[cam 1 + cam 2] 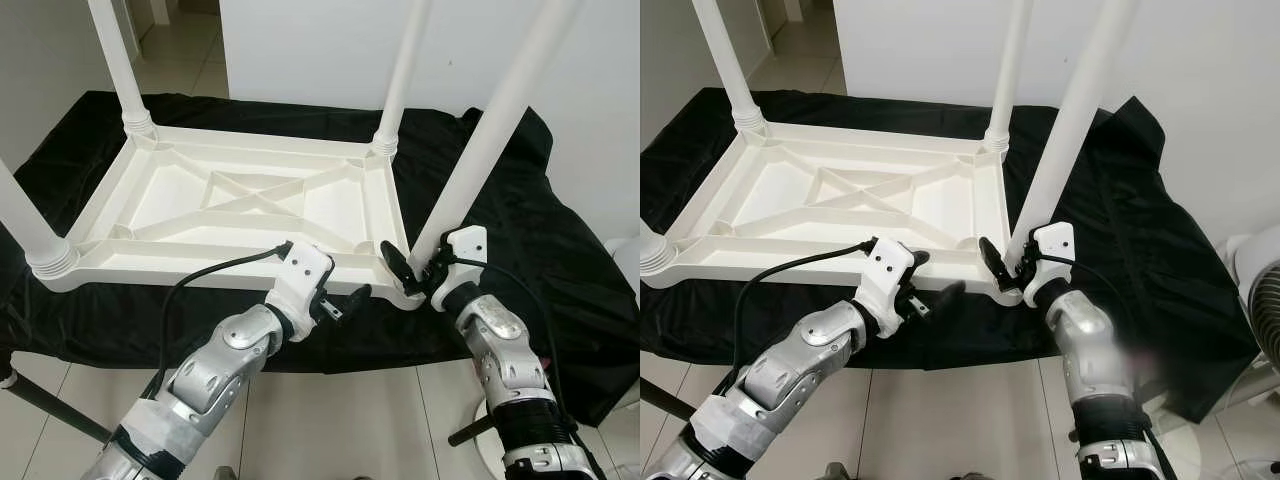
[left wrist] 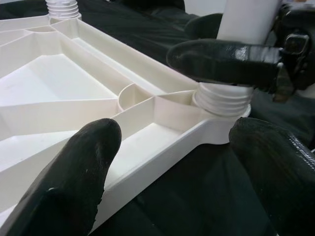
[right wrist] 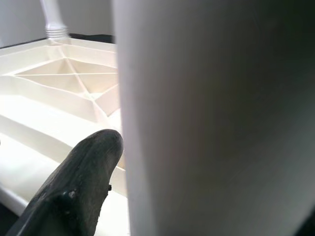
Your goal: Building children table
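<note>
- Far to the left of the left gripper [image 1: 335, 290], the near-left leg [image 1: 25, 225] runs out past the frame's left edge, so its free end is cut off; the far-left leg [image 1: 120, 60] beyond it is cut off at the top.
- The tabletop [image 1: 240, 200] lies upside down, ribbed underside up, long axis running left to right, just ahead of both grippers. All four legs stand up from its corners.
- Left gripper sits at the tabletop's near long edge, fingers spread wide and gripping nothing; in the left wrist view one finger [image 2: 78, 172] hovers over the rim and the other [image 2: 275, 167] hangs off it over the cloth.
- Between the two grippers, the near-right corner socket shows a ribbed collar [image 2: 221, 101], with the leg seated in it.
- Right gripper [image 1: 415, 270] is at the base of the near-right leg [image 1: 490, 130], a finger [image 1: 397, 262] on either side of it; the fingers are open round the leg. That leg leans up and to the right, top out of frame.
- In the right wrist view the leg is a blurred white mass up close, with one finger [image 3: 78, 191] beside it; the other finger is hidden behind the leg.
- Past the right gripper, the far-right leg [image 1: 405, 70] rises from the far corner.
- Everything rests on a black cloth [image 1: 520, 240] draped over a low surface, hanging over the near side. Pale tiled floor [image 1: 370, 420] below the arms, white wall [image 1: 300, 50] behind.
</note>
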You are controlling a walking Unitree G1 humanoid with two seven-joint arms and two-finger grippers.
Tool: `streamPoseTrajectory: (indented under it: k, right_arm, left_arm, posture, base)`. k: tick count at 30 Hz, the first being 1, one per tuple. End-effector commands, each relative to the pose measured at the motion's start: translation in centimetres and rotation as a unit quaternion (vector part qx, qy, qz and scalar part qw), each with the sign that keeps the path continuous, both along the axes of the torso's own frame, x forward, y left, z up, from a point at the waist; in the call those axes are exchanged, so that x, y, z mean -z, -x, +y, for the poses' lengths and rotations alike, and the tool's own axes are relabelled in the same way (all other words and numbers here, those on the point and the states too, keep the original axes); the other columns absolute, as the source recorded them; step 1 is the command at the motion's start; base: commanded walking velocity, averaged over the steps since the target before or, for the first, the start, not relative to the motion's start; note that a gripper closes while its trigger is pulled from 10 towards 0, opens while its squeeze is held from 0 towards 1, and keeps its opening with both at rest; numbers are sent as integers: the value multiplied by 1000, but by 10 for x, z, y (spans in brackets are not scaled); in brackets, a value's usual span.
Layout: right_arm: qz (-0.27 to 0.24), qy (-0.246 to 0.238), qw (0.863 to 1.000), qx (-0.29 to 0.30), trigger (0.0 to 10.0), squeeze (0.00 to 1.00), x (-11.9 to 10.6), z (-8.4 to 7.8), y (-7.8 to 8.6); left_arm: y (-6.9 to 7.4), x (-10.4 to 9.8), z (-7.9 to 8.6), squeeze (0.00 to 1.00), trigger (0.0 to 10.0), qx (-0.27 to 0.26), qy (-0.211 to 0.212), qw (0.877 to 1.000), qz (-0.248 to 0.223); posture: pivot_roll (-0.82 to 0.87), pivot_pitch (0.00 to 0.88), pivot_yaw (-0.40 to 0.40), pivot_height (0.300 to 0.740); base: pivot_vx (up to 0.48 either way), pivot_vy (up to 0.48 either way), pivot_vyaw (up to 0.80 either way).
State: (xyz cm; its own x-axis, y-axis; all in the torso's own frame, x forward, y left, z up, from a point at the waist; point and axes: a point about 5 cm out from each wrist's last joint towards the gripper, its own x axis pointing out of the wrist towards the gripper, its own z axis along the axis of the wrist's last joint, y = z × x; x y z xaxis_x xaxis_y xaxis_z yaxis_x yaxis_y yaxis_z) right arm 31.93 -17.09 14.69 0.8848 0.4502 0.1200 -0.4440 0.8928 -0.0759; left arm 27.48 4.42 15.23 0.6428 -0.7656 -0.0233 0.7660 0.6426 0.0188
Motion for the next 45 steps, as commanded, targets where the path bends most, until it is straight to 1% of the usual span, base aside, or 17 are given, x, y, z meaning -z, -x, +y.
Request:
streamPoseTrajectory:
  k: [1, 3, 4, 5, 6, 9, 16, 17, 22, 25, 29, 34, 38, 40, 41, 42, 45]
  right_arm:
    - [6, 9, 1000, -16, 10000, 0, 4, 2, -1]
    - [8, 17, 999, -28, 10000, 0, 4, 2, -2]
    - [11, 27, 999, -39, 4118, 0, 6, 2, -4]
    - [11, 27, 999, -39, 4118, 0, 6, 2, -4]
    - [16, 33, 998, -46, 0, 0, 7, 0, -6]
    - [23, 42, 997, -56, 0, 0, 10, -5, -9]
    - [30, 32, 998, -53, 0, 0, 13, -11, -8]
    - [33, 21, 998, -44, 10000, 0, 13, -12, -8]
    - [33, -4, 999, -22, 10000, 0, 12, -13, -8]
    - [23, -39, 999, 27, 10000, 0, 8, -14, -9]
    - [18, -49, 997, 52, 10000, 0, 9, -14, -9]
    - [18, -43, 993, 105, 10000, 0, 10, -13, -7]
    - [24, -53, 984, 170, 10000, 0, 11, -9, -3]
    - [24, -53, 984, 170, 10000, 0, 11, -9, -3]
    - [31, -62, 974, 215, 10000, 0, 14, -1, 2]
    - [31, -62, 974, 215, 10000, 0, 14, -1, 2]
    - [59, -72, 959, 268, 10000, 0, 23, 16, 10]
  left_arm:
    - [13, -1, -6, 0, 10000, 133, 5, 991, 10]
    - [13, -1, -6, 0, 10000, 139, 8, 990, 15]
    - [15, -1, -6, 0, 10000, 148, 11, 989, 19]
    - [15, -1, -6, 0, 10000, 148, 11, 989, 19]
    - [18, 0, -6, 0, 10000, 158, 9, 987, 26]
    - [22, 1, -6, 0, 10000, 170, 5, 985, 32]
    - [24, 4, -7, 0, 10000, 177, -7, 983, 37]
    - [24, 4, -7, 0, 10000, 178, -10, 983, 36]
    - [22, 4, -8, 0, 10000, 172, -14, 985, 29]
    - [18, -1, -8, 0, 10000, 155, 1, 988, 18]
    - [17, -3, -8, 0, 10000, 153, 0, 988, 16]
    - [18, -4, -9, 0, 10000, 153, 11, 988, 22]
    - [19, -2, -9, 0, 10000, 153, 9, 988, 24]
    - [19, -2, -9, 0, 10000, 153, 9, 988, 24]
    - [20, -1, -9, 0, 10000, 153, 9, 988, 25]
    - [20, -1, -9, 0, 10000, 153, 9, 988, 25]
    - [20, -1, -10, 0, 10000, 152, 10, 988, 22]
  posture:
    - [-14, 48, -39, 740]
    - [-11, 47, -40, 740]
    - [-9, 48, -41, 740]
    - [-9, 48, -41, 740]
    - [-6, 48, -43, 740]
    - [-5, 46, -44, 740]
    - [-12, 47, -44, 740]
    - [-16, 48, -42, 740]
    - [-17, 48, -42, 740]
    - [-28, 55, -37, 740]
    - [-28, 55, -37, 740]
    - [-38, 63, -37, 740]
    - [-46, 70, -36, 740]
    - [-46, 70, -36, 740]
    - [-49, 73, -36, 740]
    - [-49, 73, -36, 740]
    - [-48, 71, -41, 740]
  base:
    - [0, 0, 0]
    - [0, 0, 0]
    - [0, 0, 0]
    - [0, 0, 0]
    - [0, 0, 0]
    - [0, 0, 0]
    - [0, 0, 0]
    - [0, 0, 0]
    - [0, 0, 0]
    - [0, 0, 0]
    - [0, 0, 0]
    - [0, 0, 0]
    - [0, 0, 0]
    - [0, 0, 0]
    - [0, 0, 0]
    - [0, 0, 0]
    - [0, 0, 0]
